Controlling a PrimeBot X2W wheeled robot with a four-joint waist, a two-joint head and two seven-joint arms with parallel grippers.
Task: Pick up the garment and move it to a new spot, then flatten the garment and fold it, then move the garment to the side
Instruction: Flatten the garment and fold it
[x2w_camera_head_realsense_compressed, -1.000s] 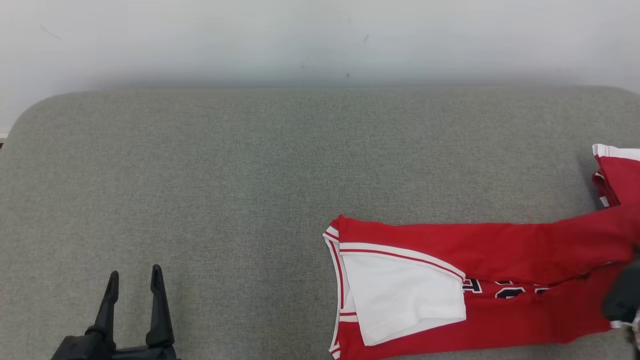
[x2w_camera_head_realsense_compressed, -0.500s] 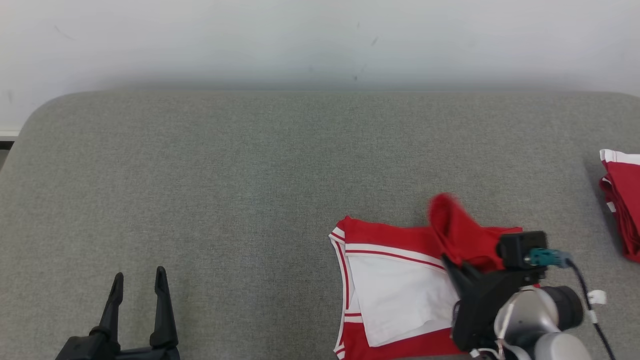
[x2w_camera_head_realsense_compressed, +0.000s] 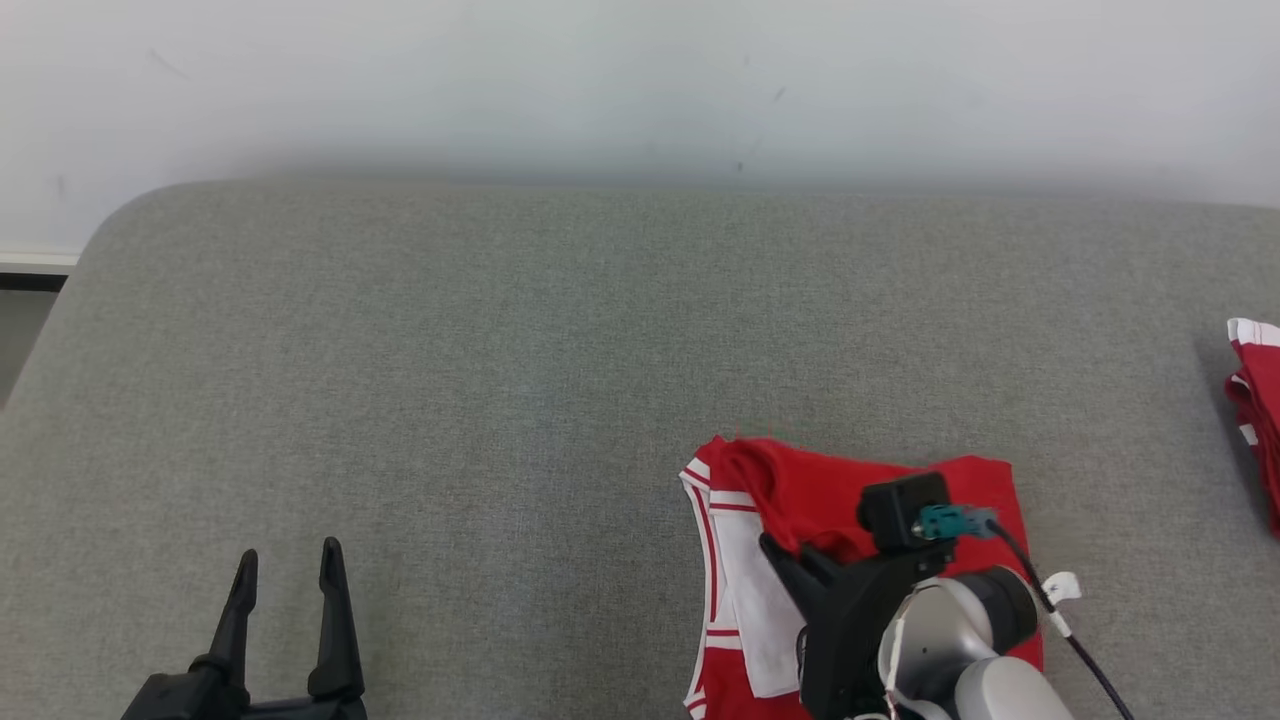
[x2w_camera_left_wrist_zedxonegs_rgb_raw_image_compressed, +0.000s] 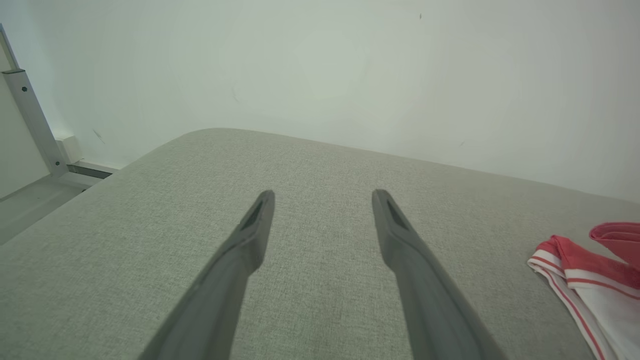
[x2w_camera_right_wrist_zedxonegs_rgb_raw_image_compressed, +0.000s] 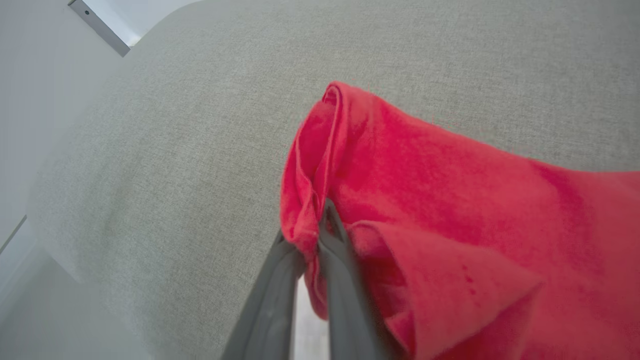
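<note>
The red garment (x2w_camera_head_realsense_compressed: 820, 490) with white trim lies on the grey cushion (x2w_camera_head_realsense_compressed: 560, 350) at the lower right of the head view, folded over on itself. My right gripper (x2w_camera_head_realsense_compressed: 790, 555) is shut on a bunched red edge (x2w_camera_right_wrist_zedxonegs_rgb_raw_image_compressed: 310, 200) of it, held over the white-trimmed end. In the left wrist view that trimmed end (x2w_camera_left_wrist_zedxonegs_rgb_raw_image_compressed: 585, 270) shows at the right edge. At the lower left, my left gripper (x2w_camera_head_realsense_compressed: 288, 565) stands open above bare cushion, its fingers (x2w_camera_left_wrist_zedxonegs_rgb_raw_image_compressed: 250, 235) wide apart with nothing between them.
Another red and white cloth (x2w_camera_head_realsense_compressed: 1258, 400) lies at the right edge of the cushion. A pale wall (x2w_camera_head_realsense_compressed: 640, 80) runs behind. The cushion's rounded left corner drops to the floor (x2w_camera_head_realsense_compressed: 20, 330). A metal rail (x2w_camera_left_wrist_zedxonegs_rgb_raw_image_compressed: 30, 110) stands at the far left.
My right gripper has carried the garment's far end leftward over the rest, folding it shorter. The head camera has drifted, shifting the scene rightward. The left gripper has stayed put.
</note>
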